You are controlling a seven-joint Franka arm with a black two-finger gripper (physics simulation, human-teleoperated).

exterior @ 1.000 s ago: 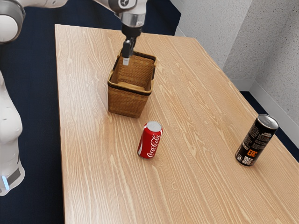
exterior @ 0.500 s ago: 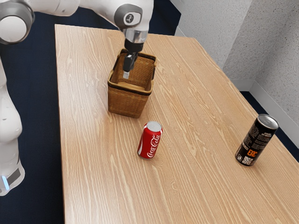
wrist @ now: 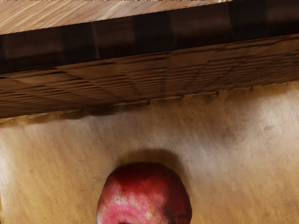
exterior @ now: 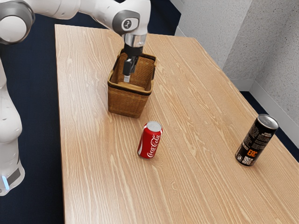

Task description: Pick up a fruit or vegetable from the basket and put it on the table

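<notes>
While the black two-finger gripper (exterior: 127,78) points down into the brown wicker basket (exterior: 125,102), a round red-and-pink fruit (wrist: 145,193) lies beneath it, near one basket edge; whether the gripper is spread or closed, I cannot tell.

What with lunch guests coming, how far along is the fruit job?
Done: the black tool reaches into the brown woven basket. Under way: the approach, it seems; the round red fruit appears to rest on the basket's floor, and I can't tell whether it is gripped. Left: lifting it out and setting it on the light wooden table.
</notes>
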